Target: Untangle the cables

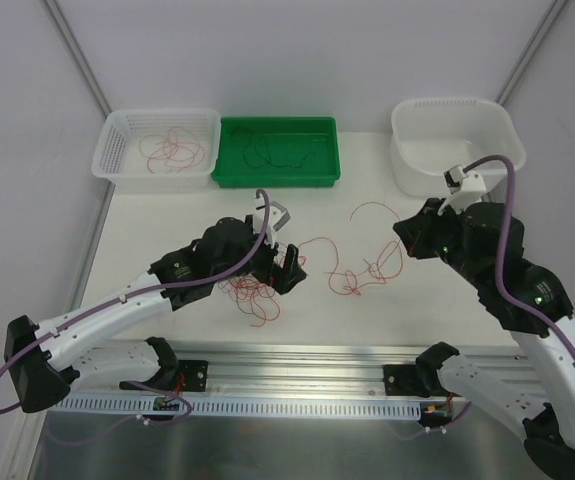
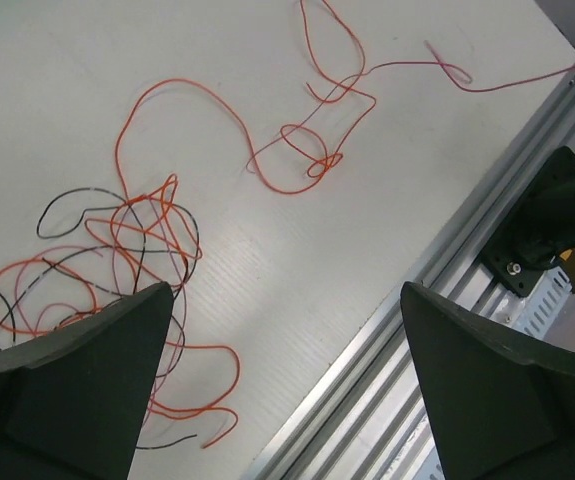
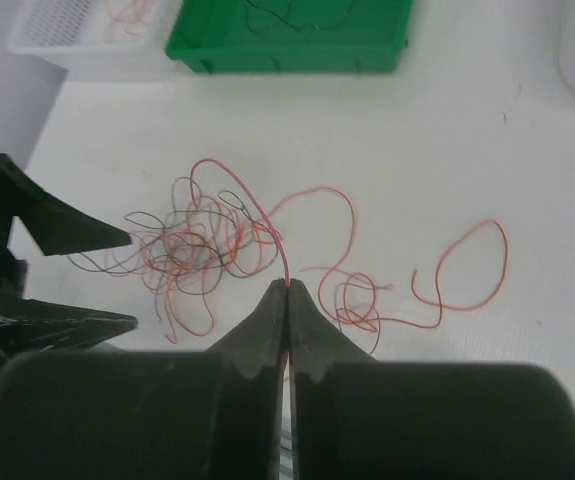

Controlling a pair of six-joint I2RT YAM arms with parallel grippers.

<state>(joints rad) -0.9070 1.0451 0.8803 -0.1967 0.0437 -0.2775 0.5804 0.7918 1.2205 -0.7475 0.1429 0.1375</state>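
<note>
Two robot arms work a knot of cables [image 1: 252,290] lying on the table [image 1: 167,220] in front of the green tray [image 1: 277,183], a little to its left, close to the metal rail [image 1: 297,360] along the table's near edge. The left gripper [image 2: 287,400] hangs above the knot with its fingers spread wide and nothing between them. In front and to the right of the tray, the right gripper [image 3: 288,300] has its fingers pressed together on one pinkish-red wire [image 3: 257,215] that arcs out and ends short of the knot. Loose orange loops trail between the two grippers. Bare tabletop lies open between the tray and the knot. A white basket [image 1: 157,178] sits just beside the tray's left wall, with red strands in it, and dark strands lie in the tray. A white tub [image 1: 407,170] stands apart on the tray's right.
</note>
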